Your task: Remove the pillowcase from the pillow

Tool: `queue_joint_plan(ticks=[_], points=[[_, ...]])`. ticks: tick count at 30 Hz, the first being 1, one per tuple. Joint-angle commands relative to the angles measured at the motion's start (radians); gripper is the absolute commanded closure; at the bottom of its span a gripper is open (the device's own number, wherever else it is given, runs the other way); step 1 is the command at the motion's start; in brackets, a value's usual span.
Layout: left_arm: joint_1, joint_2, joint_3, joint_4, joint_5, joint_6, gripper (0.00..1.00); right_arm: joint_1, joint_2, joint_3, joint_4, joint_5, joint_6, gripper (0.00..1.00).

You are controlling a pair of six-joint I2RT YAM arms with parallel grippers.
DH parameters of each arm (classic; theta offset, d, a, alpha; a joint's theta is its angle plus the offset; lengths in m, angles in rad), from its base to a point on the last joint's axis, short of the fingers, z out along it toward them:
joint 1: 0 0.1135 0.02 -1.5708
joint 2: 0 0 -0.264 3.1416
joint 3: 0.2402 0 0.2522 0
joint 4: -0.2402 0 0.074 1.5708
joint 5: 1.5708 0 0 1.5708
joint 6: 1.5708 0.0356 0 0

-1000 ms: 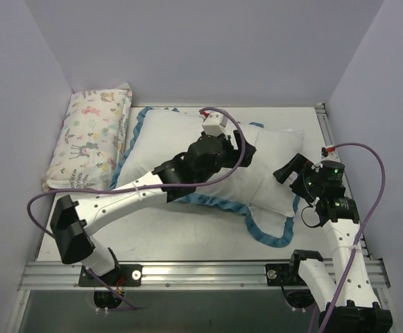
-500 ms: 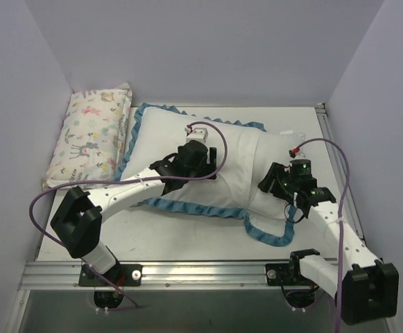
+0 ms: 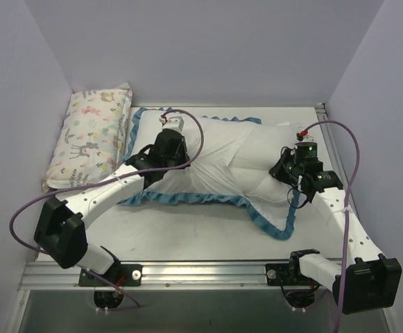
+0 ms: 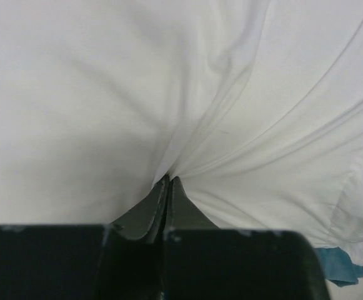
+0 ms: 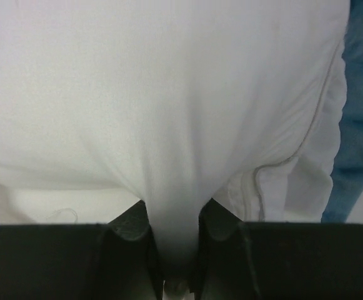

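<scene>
Your left claw (image 4: pixel 167 186) is closed tight on a pinch of the case (image 4: pixel 250 119), on its white inner face, and creases fan out from the tips. Your right claw (image 5: pixel 172 237) is closed as far as it can go on a thick fold of the pillow (image 5: pixel 169 94) wedged between the jaws.

The cloth between the two looks taut, so I judge you are mid-pull. Draw the left claw away to the left, low and steady, while the right claw anchors the pillow where it lies. If the creases slacken or the pinch thins, regrip deeper rather than tug harder.

The wrist views show both grips up close, which the top view cannot see into. Only the top view shows the layout. The pillow's bare end bulges at the right of the table (image 3: pixel 187 229). The case and its blue trim (image 3: pixel 187 199) cover the left part.
</scene>
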Motion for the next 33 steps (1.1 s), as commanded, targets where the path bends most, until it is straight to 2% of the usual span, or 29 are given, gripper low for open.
queue_joint_plan(ticks=[1,5,10,12,16,17,18,19,20,21,23,26,30,33], points=[[0.123,-0.065,-0.009,-0.163,-0.133,0.052,1.0,-0.093,-0.014,0.1,-0.066,0.142,-0.01,1.0],[0.232,-0.111,0.011,-0.194,-0.145,0.075,1.0,-0.179,-0.011,0.185,-0.092,0.098,0.003,1.0],[0.347,-0.149,0.011,-0.217,-0.174,0.085,1.0,-0.223,-0.013,0.238,-0.121,0.093,0.001,1.0],[0.394,-0.157,-0.009,-0.202,-0.135,0.067,1.0,-0.237,-0.019,0.241,-0.124,0.095,0.001,1.0],[0.395,-0.152,-0.053,-0.161,-0.009,0.061,1.0,-0.249,-0.018,0.258,-0.124,0.023,0.012,1.0],[0.389,-0.152,-0.074,-0.15,0.04,0.049,0.94,-0.243,-0.019,0.261,-0.123,0.004,0.017,1.0],[0.344,-0.173,-0.091,-0.107,0.097,0.049,0.79,-0.23,-0.019,0.268,-0.123,0.006,0.017,1.0],[0.309,-0.193,-0.105,-0.093,0.093,0.049,0.44,-0.195,-0.021,0.284,-0.126,0.024,0.015,1.0],[0.275,-0.215,-0.128,-0.082,0.082,0.044,0.33,-0.176,-0.021,0.291,-0.134,0.042,0.012,1.0],[0.248,-0.256,-0.133,-0.081,0.073,0.044,0.27,-0.167,-0.019,0.299,-0.138,0.053,0.006,1.0],[0.186,-0.298,-0.15,-0.097,0.048,0.024,0.19,-0.153,-0.013,0.311,-0.149,0.059,-0.002,1.0],[0.139,-0.381,-0.22,-0.137,0.001,-0.04,0.17,-0.153,-0.014,0.317,-0.154,0.073,-0.009,1.0],[0.122,-0.509,-0.349,-0.232,-0.163,-0.122,0.16,-0.153,-0.013,0.339,-0.16,0.075,-0.017,1.0],[0.128,-0.569,-0.443,-0.242,-0.179,-0.169,0.14,-0.153,-0.004,0.362,-0.172,0.075,-0.022,1.0]])
